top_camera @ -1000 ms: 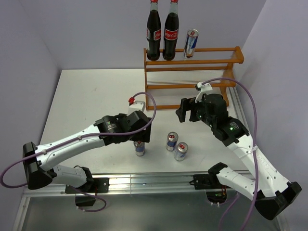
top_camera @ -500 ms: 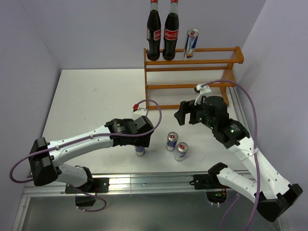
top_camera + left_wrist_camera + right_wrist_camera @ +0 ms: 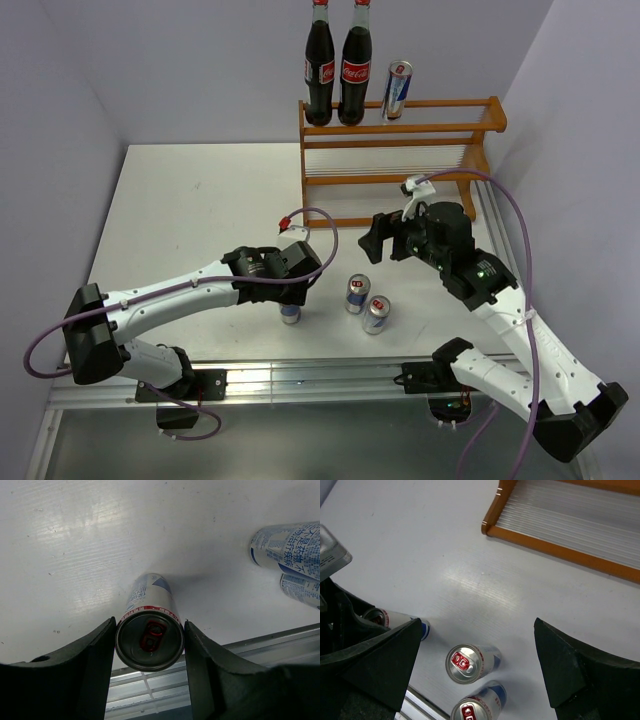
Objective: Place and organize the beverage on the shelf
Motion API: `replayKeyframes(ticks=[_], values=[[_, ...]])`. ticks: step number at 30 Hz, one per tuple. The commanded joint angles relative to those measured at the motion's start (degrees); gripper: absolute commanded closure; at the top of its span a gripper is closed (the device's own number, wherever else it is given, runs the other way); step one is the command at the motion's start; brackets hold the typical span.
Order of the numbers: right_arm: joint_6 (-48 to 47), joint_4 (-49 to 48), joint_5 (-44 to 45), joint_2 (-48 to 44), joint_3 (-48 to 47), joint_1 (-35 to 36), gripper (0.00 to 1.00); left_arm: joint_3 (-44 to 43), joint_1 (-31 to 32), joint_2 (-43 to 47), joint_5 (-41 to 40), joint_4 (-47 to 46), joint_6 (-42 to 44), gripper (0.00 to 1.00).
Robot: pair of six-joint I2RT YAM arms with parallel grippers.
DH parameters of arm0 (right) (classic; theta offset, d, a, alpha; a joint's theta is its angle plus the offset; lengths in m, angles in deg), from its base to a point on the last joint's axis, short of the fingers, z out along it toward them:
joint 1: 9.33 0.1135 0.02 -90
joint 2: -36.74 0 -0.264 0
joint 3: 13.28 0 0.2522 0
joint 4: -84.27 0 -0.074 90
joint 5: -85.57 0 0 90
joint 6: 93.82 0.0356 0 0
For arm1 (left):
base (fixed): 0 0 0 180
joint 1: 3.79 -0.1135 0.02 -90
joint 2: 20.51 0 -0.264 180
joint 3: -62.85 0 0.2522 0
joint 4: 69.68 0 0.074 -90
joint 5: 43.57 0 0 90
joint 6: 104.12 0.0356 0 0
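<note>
The shelf stands at the back right, with two cola bottles and one blue-and-silver can upright on its top tier. Three more cans stand on the table. My left gripper reaches down over the leftmost can; in the left wrist view both fingers press the sides of that can, which stands upright on the table. The other two cans stand just to its right. Above them hovers my right gripper, wide open and holding nothing.
The lower tier of the shelf holds nothing. A metal rail runs along the table's near edge, close in front of the cans. Purple cables loop over both arms.
My left gripper came down around the leftmost can and its fingers closed in against it. The right gripper shifted only slightly and stayed open.
</note>
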Motion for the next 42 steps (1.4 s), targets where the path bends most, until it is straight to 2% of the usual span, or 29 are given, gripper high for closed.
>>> replayKeyframes(ticks=[1,5,12,17,20,30,39,42], values=[[-1.33,-6.48,-5.38,-2.38,2.44,0.47,0.0,-3.49,0.21,2.16,-0.83,1.35,1.45,0.87],[-3.35,-13.59,-16.89,-3.7,6.48,0.47,0.0,-6.05,0.13,4.61,-1.53,2.23,3.12,1.0],[-5.11,-27.03,-35.53,-4.15,12.11,0.74,0.02,-10.09,-1.98,8.31,-0.57,3.55,7.42,1.0],[-7.82,-29.25,-44.67,-0.11,11.95,3.37,0.02,-12.9,-3.65,11.73,5.4,1.79,12.61,1.0],[-11.51,-28.29,-44.34,3.32,9.75,6.62,0.03,-14.66,-4.01,12.79,10.41,1.44,16.04,1.0],[-16.18,-28.72,-29.76,11.84,5.97,17.87,0.07,-17.65,-4.01,13.85,20.08,1.79,23.07,1.0],[-18.47,-32.68,-28.33,14.31,6.05,23.41,0.15,-18.01,-4.01,13.32,23.6,0.21,24.92,1.0],[-18.91,-33.82,-29.04,15.19,6.05,23.76,0.24,-17.92,-4.09,12.97,23.34,-0.05,25.01,1.0]])
